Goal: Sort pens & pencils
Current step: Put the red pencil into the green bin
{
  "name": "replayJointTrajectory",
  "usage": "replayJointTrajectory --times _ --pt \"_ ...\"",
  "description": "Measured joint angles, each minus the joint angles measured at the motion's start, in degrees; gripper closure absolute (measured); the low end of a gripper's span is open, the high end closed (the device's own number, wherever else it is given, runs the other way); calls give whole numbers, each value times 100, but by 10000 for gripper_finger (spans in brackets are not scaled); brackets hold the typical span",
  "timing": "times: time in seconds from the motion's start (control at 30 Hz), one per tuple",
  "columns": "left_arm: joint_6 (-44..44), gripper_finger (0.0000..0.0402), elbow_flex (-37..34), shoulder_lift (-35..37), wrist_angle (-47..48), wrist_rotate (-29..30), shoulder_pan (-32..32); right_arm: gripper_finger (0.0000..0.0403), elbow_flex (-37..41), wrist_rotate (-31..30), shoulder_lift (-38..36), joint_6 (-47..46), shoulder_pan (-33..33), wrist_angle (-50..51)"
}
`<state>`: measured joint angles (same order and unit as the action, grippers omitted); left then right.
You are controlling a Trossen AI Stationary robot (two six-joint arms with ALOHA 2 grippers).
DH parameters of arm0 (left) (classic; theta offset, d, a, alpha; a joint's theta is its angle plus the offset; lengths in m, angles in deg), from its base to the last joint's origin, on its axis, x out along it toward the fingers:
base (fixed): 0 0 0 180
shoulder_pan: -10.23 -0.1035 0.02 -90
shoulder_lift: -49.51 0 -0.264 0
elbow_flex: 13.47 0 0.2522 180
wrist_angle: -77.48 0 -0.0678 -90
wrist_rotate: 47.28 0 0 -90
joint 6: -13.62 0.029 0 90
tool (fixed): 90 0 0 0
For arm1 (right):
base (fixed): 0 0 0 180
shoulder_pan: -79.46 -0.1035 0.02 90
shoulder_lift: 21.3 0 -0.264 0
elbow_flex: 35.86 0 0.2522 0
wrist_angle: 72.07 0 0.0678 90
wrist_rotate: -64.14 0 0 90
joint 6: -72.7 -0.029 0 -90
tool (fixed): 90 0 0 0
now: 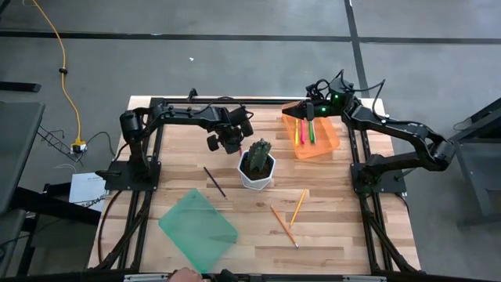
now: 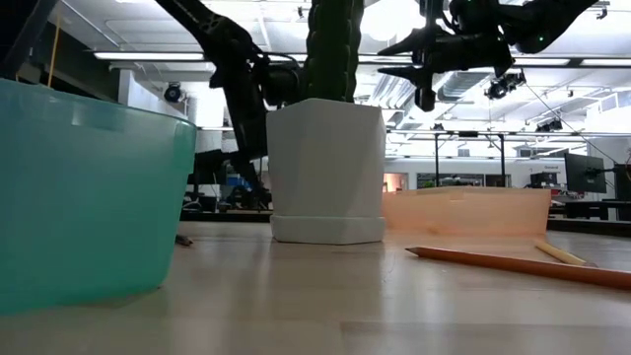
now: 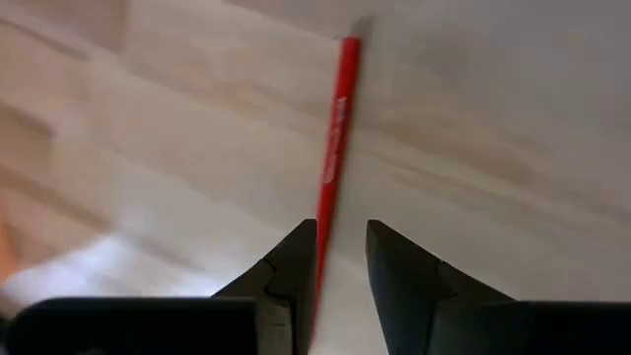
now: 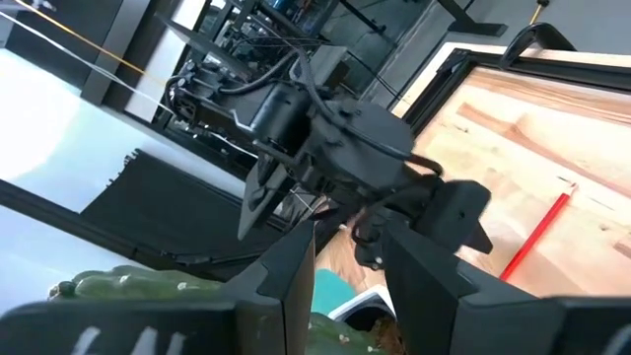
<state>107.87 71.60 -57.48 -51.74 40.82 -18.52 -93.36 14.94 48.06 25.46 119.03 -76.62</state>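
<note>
Three pens [image 1: 304, 131], pink-red, yellow and green, lie in the orange tray [image 1: 327, 144]. A dark pencil [image 1: 214, 182], an orange pencil [image 1: 283, 225] and a yellow-orange pencil [image 1: 298, 207] lie flat on the table. My left gripper [image 1: 231, 139] hovers left of the cactus pot, and in the high view it hides most of the red pencil [image 3: 335, 148]. In the left wrist view the gripper [image 3: 341, 237] has its fingers narrowly apart over the pencil's near end. My right gripper [image 1: 309, 107] is open and empty above the orange tray's far end. My left gripper stands over the red pencil's near end [image 3: 322, 232], with its fingers pointing along the pencil. That end runs beside the inner edge of one finger [image 3: 296, 258] and vanishes behind it. I cannot tell whether the finger touches it. The pencil lies flat on the table [image 4: 537, 237].
A white pot with a cactus [image 1: 257, 167] stands mid-table, close to my left gripper. A green tray [image 1: 198, 227] sits at the near left. A person's hand [image 1: 185, 274] shows at the near edge. Bare wood lies between the pot and the near pencils.
</note>
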Motion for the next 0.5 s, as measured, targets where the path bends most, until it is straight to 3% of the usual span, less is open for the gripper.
replayJointTrajectory --times 0.5 --pt "46 321 0 -167 -390 -4 150 290 0 19 -2 -10 0 1"
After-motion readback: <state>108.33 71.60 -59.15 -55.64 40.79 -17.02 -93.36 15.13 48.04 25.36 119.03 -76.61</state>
